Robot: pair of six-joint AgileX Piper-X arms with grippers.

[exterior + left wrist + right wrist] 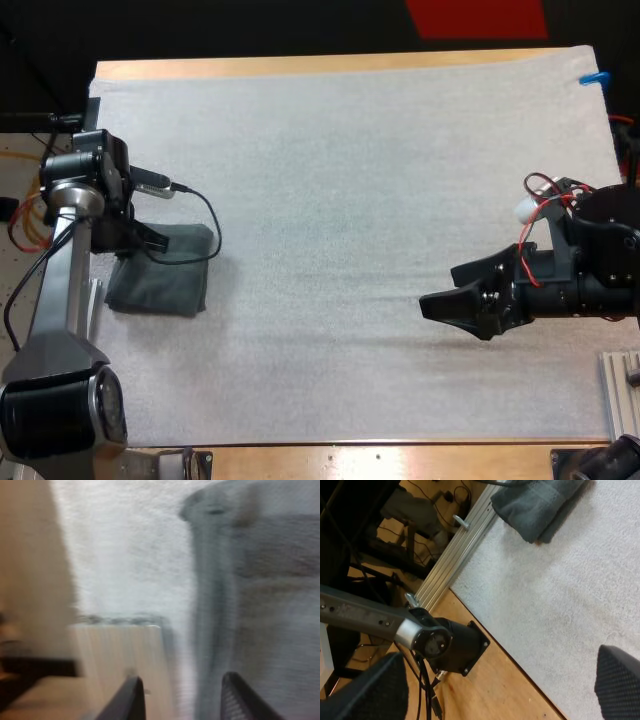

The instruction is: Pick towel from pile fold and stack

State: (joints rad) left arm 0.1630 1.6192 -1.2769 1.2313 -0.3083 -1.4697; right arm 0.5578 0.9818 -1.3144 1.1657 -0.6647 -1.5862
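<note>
Stacking step looks about done. Folded towel [160, 278] lies at mid-left of the high view, by the left edge of the mat [350, 200]. Left gripper [148, 238] hangs just over the towel's upper edge, arm reaching up from lower left, fingers [134, 700] apart, gripping nothing. Right gripper [440, 288] hovers right of centre, pointing left, fingers wide, empty. Next, probably: left moves down and forward onto the middle of the towel.

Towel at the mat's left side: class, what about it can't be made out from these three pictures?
High view: the left arm covers the towel's far corner, so part of its outline is hidden.
Left wrist view: the towel runs past the edge beside the left gripper; layers uncountable.
Right wrist view: the towel is cut off by the edge.
</note>
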